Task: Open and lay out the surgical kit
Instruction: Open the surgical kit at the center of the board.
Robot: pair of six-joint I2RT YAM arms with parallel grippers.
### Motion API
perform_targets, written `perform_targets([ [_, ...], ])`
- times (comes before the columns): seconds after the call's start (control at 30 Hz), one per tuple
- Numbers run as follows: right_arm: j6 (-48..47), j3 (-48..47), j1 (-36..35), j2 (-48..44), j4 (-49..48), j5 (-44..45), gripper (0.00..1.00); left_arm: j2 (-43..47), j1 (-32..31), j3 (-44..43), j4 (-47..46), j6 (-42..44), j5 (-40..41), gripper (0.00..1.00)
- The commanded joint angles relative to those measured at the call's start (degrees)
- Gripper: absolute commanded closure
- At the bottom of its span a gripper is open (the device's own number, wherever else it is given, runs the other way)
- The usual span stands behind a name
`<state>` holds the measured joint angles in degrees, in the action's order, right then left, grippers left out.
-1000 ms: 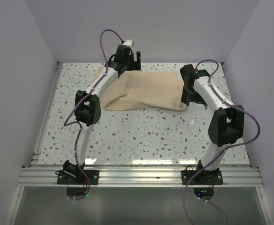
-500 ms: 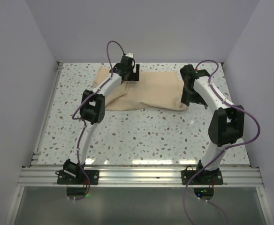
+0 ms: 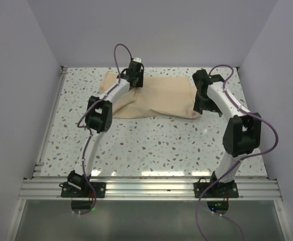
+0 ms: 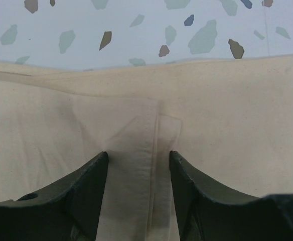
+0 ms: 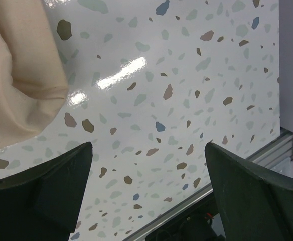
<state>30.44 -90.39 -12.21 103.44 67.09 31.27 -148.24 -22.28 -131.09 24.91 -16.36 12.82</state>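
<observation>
The surgical kit is a folded tan cloth wrap [image 3: 159, 98] lying at the far middle of the table. No steel tray or instruments show. My left gripper [image 3: 136, 80] is down on the wrap's far left part. In the left wrist view its fingers stand partly open, one on each side of a stitched cloth flap [image 4: 141, 150] on the wrap [image 4: 227, 125], without pinching it. My right gripper [image 3: 202, 103] hangs just past the wrap's near right corner. In the right wrist view it [image 5: 149, 150] is wide open and empty over bare table, the wrap's corner [image 5: 16, 90] at its left.
The speckled white table [image 3: 151, 145] has walls at the left, back and right. A metal rail [image 3: 151, 188] runs along the near edge, and a metal edge [image 5: 227, 175] shows in the right wrist view.
My left arm has come down and toward the wrap, from above its far edge onto the cloth. Its fingers have narrowed. The right arm has not moved.
</observation>
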Motion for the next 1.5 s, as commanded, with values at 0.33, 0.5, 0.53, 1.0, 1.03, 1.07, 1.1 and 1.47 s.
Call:
perform_targets([
  [0.33, 1.29, 0.13, -0.01, -3.06, 1.9, -1.12, 0.03, 1.46, 0.93, 7.25, 5.68, 2.74, 3.97, 0.8],
  [0.5, 0.85, -2.16, -0.01, -4.47, 2.17, -1.47, 0.03, 16.7, 0.93, 17.92, -0.02, 3.0, 2.84, 1.0],
  [0.53, 0.42, -2.51, -0.1, -4.65, 2.08, -1.73, 0.03, 19.81, 0.93, 20.49, -3.6, 3.52, 1.96, 1.0],
  [1.0, 2.78, -3.3, -0.1, -10.36, -1.1, -7.27, 0.03, 78.17, -0.65, 64.27, -9.36, 13.46, -33.42, 1.0],
  [1.03, 3.13, -3.48, -0.01, -10.71, -0.21, -7.27, 0.03, 80.89, -1.0, 66.2, -8.74, 13.02, -35.74, 1.0],
  [1.07, 3.57, -3.48, -0.1, -12.45, 0.23, -6.92, 0.03, 85.97, -1.09, 69.7, -8.04, 12.59, -38.54, 1.0],
  [1.1, 3.93, -2.43, -0.1, -13.6, 0.06, -6.83, 0.03, 88.37, -1.36, 71.13, -5.42, 11.88, -43.7, 1.0],
  [1.47, 6.12, 9.61, -0.1, -33.02, -6.0, -14.47, 0.02, 113.15, -4.07, 81.85, 23.16, 6.53, -56.59, 1.0],
])
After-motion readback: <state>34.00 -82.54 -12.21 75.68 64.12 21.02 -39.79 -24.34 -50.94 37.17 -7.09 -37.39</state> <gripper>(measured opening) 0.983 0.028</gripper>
